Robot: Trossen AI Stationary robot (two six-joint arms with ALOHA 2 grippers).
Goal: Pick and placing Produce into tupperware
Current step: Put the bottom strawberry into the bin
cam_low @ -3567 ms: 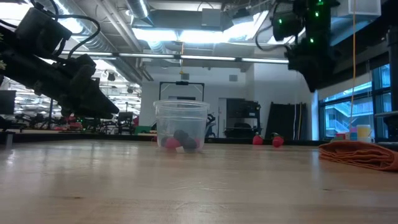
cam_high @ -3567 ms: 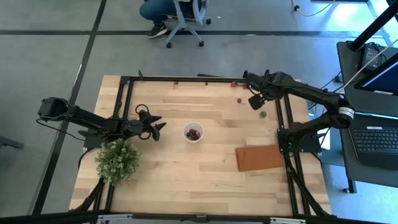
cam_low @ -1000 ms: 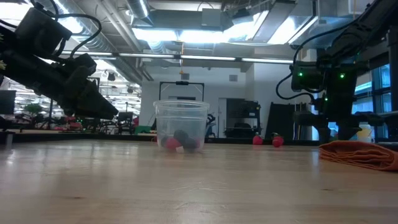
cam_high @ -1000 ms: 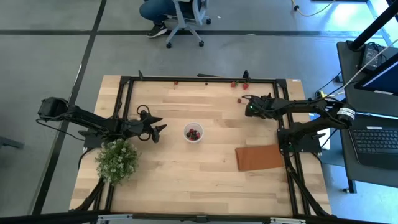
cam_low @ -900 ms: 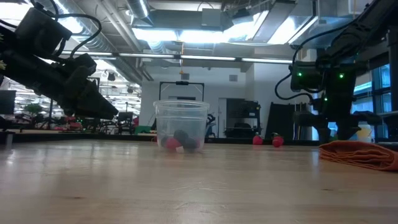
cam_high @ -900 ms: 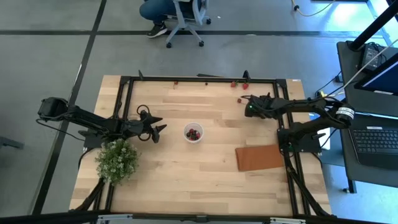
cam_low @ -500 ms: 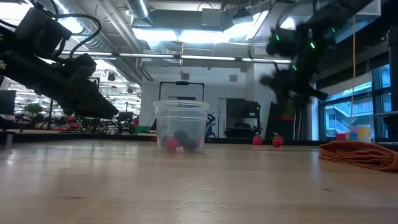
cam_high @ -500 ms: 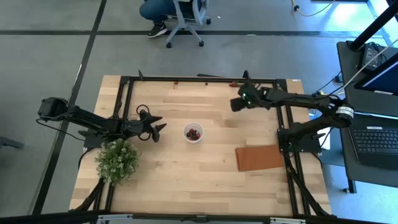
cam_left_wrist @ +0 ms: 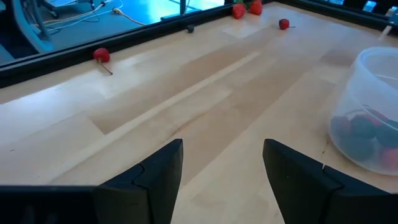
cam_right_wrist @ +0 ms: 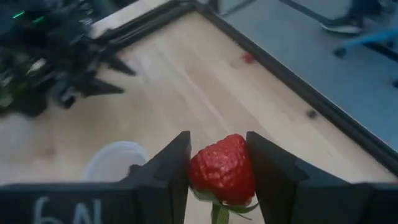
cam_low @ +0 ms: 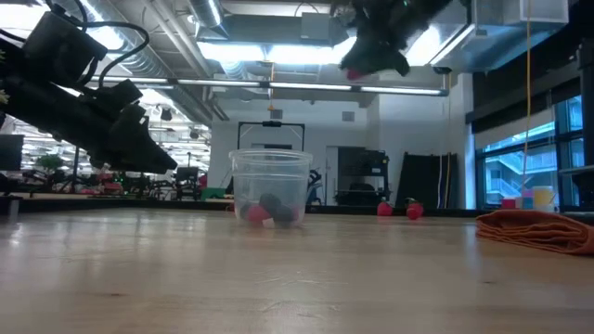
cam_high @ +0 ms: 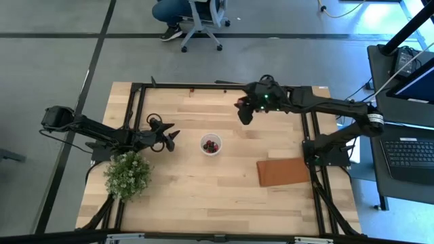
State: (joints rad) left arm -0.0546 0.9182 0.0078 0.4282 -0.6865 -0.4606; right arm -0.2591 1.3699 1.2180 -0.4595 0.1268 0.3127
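Now | right end effector [cam_right_wrist: 219, 168] lifted strawberry [cam_right_wrist: 222, 168] | nearer tupperware [cam_high: 211, 144]

A grey concrete floor [cam_high: 61, 61] is spreading around the wooden table [cam_high: 224, 190], with a dark seam running across it at twelve o'clock. A wheeled office chair [cam_high: 201, 24] is standing there, a seated person's legs [cam_high: 169, 12] showing beside it. At three o'clock a laptop [cam_high: 410, 152] is sitting on a dark desk. Ceiling strip lights [cam_low: 278, 51] are glowing overhead, and daylight is coming through windows [cam_low: 515, 162] at the right.
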